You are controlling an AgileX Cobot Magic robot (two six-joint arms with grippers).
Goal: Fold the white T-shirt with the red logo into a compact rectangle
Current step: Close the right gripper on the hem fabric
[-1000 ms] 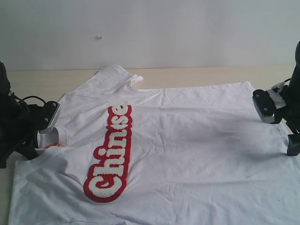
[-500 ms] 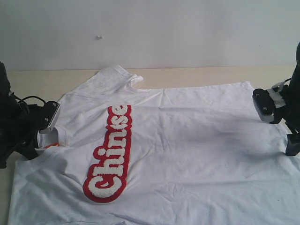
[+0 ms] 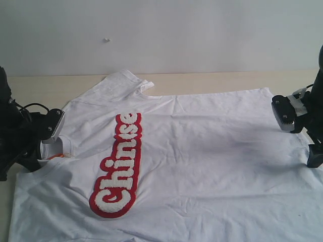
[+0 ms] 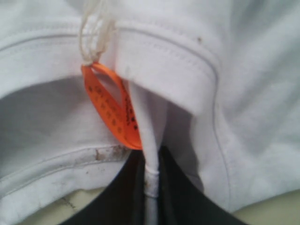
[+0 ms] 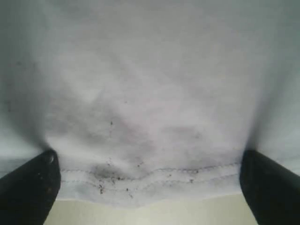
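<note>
The white T-shirt [image 3: 202, 151] lies spread flat on the table, chest up. Its red logo [image 3: 120, 164] runs as a strip on the left half. My left gripper [image 4: 151, 164] is shut on a fold of the ribbed collar [image 4: 164, 65], beside the orange tag [image 4: 112, 105]; in the exterior view it sits at the shirt's left edge [image 3: 44, 150]. My right gripper [image 5: 147, 161] is open at the shirt's right edge [image 3: 314, 154]. Its fingers [image 5: 33, 183] stand wide apart either side of the stitched hem [image 5: 150, 180], with the cloth between them.
Bare beige table [image 3: 212, 80] shows behind the shirt and at the left edge, ending at a pale wall. One sleeve [image 3: 126, 80] points toward the back. The shirt runs out of view at the front.
</note>
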